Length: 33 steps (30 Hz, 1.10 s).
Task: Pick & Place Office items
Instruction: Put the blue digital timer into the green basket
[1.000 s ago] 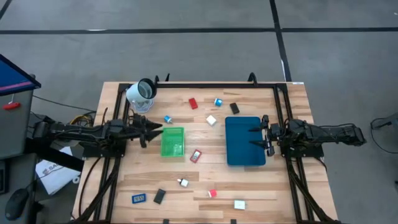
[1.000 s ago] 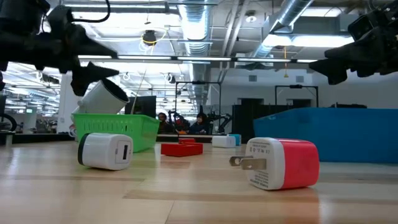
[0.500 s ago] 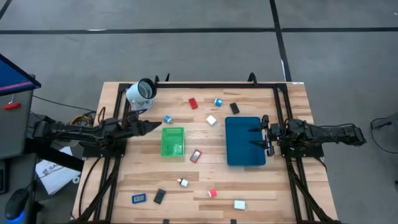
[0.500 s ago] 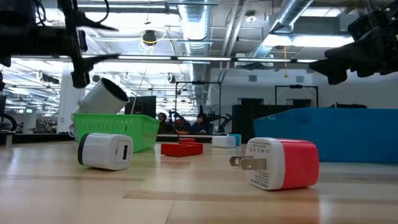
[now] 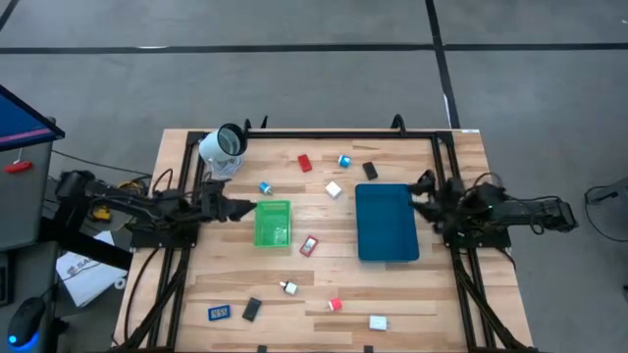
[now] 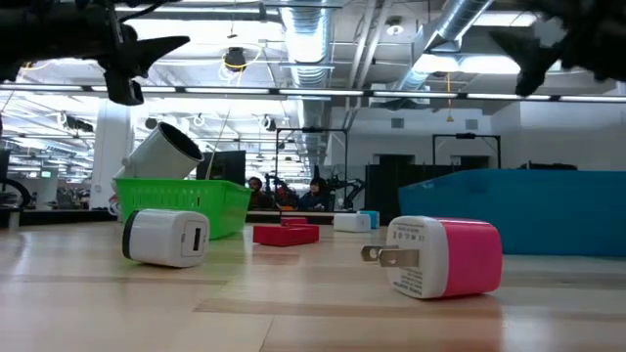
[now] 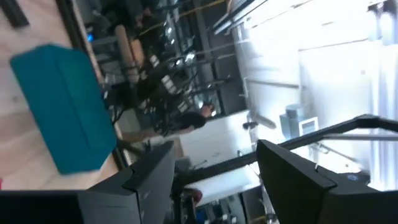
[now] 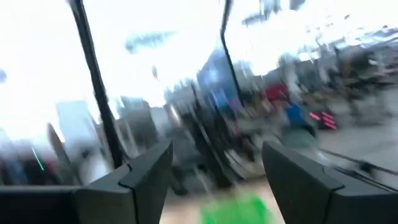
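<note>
From above, the office items [image 5: 308, 245] lie scattered over the wooden counter [image 5: 432, 294] around the green tray [image 5: 272, 223] and blue tray [image 5: 386, 222], while the low view alone shows two to be plug adapters, one white [image 6: 166, 238], one pink-red [image 6: 445, 257]. The left gripper [image 5: 238, 208] hangs just left of the green tray and the right gripper [image 5: 424, 186] by the blue tray's far right corner, both with fingers parted and empty. Beyond the counter, the low view shows ceiling ducts [image 6: 460, 29] and people [image 6: 315, 192].

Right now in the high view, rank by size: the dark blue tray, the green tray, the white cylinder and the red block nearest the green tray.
1. dark blue tray
2. green tray
3. white cylinder
4. red block, by far the smallest
</note>
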Motion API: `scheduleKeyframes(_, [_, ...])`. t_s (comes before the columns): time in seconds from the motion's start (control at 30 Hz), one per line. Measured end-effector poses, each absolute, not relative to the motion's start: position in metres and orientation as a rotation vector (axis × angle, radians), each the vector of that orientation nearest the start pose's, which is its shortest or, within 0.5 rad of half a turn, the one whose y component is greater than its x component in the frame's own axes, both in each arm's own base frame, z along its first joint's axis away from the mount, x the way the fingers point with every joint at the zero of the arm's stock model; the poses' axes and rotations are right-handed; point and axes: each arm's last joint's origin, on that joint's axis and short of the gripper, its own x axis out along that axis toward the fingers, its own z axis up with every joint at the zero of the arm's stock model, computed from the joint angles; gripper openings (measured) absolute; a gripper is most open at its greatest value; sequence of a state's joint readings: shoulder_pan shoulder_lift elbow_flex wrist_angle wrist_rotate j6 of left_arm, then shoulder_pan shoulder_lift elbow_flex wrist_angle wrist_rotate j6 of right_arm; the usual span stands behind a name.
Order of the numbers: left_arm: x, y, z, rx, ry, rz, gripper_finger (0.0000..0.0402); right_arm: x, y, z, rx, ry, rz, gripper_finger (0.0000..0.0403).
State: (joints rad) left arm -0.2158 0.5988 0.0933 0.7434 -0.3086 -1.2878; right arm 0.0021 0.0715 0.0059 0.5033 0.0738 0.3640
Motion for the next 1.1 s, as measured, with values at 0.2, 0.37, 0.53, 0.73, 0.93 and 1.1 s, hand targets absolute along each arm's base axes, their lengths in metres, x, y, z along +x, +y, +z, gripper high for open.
scheduleKeyframes(0.2, [0.163,-0.053,0.215,-1.384,-0.051,-0.166,0.0223,0.082,-0.01,0.223,0.781,-0.709,-0.087,0.024])
scheduleKeyframes(0.37, [0.191,-0.074,0.239,-1.41,-0.173,-0.296,0.0223,0.084,-0.01,0.221,1.015,-0.701,-0.052,0.024])
scheduleKeyframes(0.53, [0.221,-0.093,0.283,-1.158,-0.365,-0.483,0.0223,0.077,-0.007,0.233,1.021,-0.777,0.119,0.024])
scheduleKeyframes(0.73, [0.25,-0.09,0.347,-0.768,-0.639,-0.408,0.0223,0.064,-0.006,0.251,0.97,-0.92,0.183,0.024])
scheduleKeyframes(0.93, [0.24,-0.057,0.415,-0.442,-0.614,-0.188,0.0223,0.063,-0.005,0.283,0.854,-0.924,0.2,0.024])
scheduleKeyframes(1.1, [0.202,-0.046,0.447,-0.347,-0.08,0.091,0.0223,0.075,-0.004,0.312,0.75,-0.883,0.154,0.024])
